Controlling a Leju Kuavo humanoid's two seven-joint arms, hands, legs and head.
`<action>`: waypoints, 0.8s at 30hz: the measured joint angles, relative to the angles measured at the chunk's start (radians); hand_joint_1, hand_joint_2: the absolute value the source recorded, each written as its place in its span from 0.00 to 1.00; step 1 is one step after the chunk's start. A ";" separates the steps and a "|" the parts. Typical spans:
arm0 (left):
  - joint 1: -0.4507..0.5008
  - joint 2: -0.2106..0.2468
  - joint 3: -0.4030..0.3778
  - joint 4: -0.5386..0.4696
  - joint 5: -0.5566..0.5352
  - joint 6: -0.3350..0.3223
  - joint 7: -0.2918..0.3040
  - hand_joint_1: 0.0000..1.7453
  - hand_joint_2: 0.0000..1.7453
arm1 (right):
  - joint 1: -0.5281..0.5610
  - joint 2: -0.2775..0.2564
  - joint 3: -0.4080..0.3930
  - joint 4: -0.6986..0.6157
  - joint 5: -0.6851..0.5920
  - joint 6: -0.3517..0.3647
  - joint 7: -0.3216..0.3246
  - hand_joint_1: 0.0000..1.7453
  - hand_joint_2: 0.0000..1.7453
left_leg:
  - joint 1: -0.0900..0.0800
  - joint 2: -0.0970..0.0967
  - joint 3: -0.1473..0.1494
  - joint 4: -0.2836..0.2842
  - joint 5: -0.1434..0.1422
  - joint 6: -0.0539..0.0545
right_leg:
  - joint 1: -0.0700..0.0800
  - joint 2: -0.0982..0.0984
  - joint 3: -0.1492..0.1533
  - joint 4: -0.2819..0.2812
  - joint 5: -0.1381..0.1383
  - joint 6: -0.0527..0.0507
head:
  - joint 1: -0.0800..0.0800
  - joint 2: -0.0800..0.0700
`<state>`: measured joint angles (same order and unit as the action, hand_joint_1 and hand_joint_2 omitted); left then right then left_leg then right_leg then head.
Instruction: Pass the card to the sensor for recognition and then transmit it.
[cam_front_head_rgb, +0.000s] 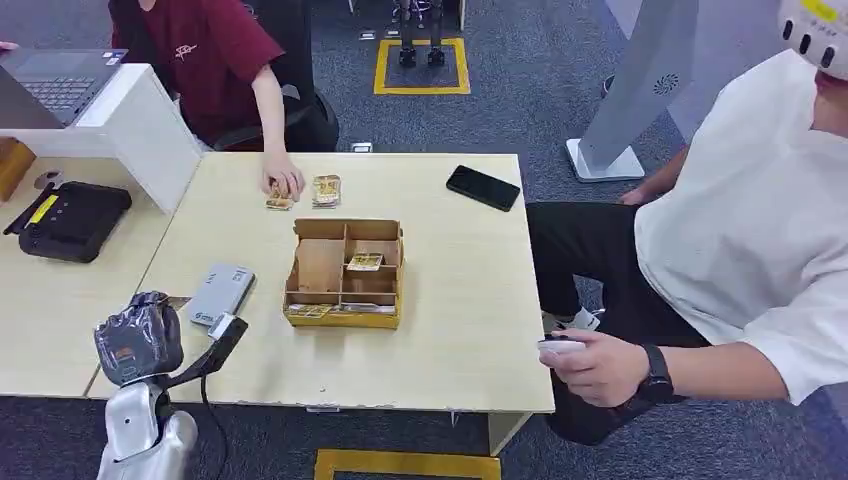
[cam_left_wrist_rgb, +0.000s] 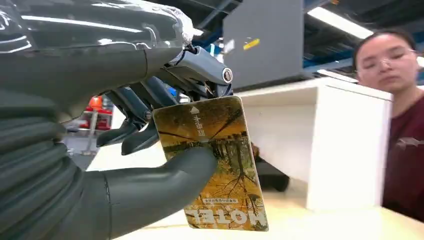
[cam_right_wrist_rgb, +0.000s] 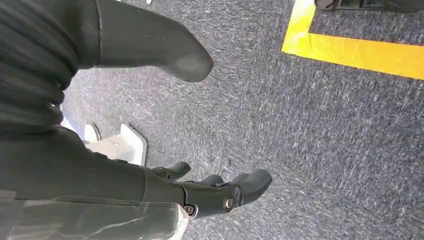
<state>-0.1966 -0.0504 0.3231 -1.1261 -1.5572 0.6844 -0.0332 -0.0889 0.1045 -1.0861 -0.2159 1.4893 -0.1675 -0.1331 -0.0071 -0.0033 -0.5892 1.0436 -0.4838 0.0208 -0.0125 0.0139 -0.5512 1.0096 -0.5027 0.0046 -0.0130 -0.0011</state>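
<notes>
High head view over table (cam_front_head_rgb: 450, 300); wrist views close behind hands

Card (cam_left_wrist_rgb: 215, 165): glossy printed plastic, smooth. Left hand (cam_left_wrist_rgb: 125, 150): matt grey rubbery thumb, ribbed cover, clear shiny film wrap at upper left of frame. Right hand (cam_right_wrist_rgb: 150, 150): same matt grey finish. Table (cam_front_head_rgb: 450, 330): smooth pale wood laminate. Box (cam_front_head_rgb: 345, 272): matt brown cardboard. Floor (cam_right_wrist_rgb: 325, 150): rough grey carpet, glossy yellow tape (cam_right_wrist_rgb: 360, 52).
</notes>
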 joint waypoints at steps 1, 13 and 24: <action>-0.001 -0.002 0.000 0.005 0.004 0.000 -0.010 1.00 1.00 | 0.000 0.000 0.000 0.000 0.001 0.000 0.000 0.00 1.00 | 0.000 0.000 0.000 0.000 0.000 0.000 | 0.000 0.000 0.000 0.000 0.000 0.000 | 0.000 0.000; -0.087 -0.077 0.049 0.133 0.520 -0.148 -0.326 1.00 1.00 | -0.003 0.003 0.000 0.000 0.002 -0.011 0.000 0.00 1.00 | 0.000 -0.001 0.000 0.000 0.000 0.000 | 0.000 -0.001 0.000 0.000 0.000 0.000 | 0.000 0.000; -0.102 -0.119 0.096 0.085 0.714 -0.313 -0.362 1.00 1.00 | -0.004 0.003 0.000 0.000 0.008 -0.011 0.003 0.00 1.00 | 0.000 0.000 0.000 0.000 0.000 0.000 | 0.000 0.000 0.000 0.000 0.000 0.000 | 0.000 0.000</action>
<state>-0.2990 -0.1690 0.4193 -1.0411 -0.8430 0.3719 -0.3952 -0.0924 0.1080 -1.0857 -0.2159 1.4969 -0.1781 -0.1301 -0.0071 -0.0038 -0.5894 1.0437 -0.4836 0.0208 -0.0123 0.0135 -0.5514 1.0096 -0.5024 0.0047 -0.0130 -0.0011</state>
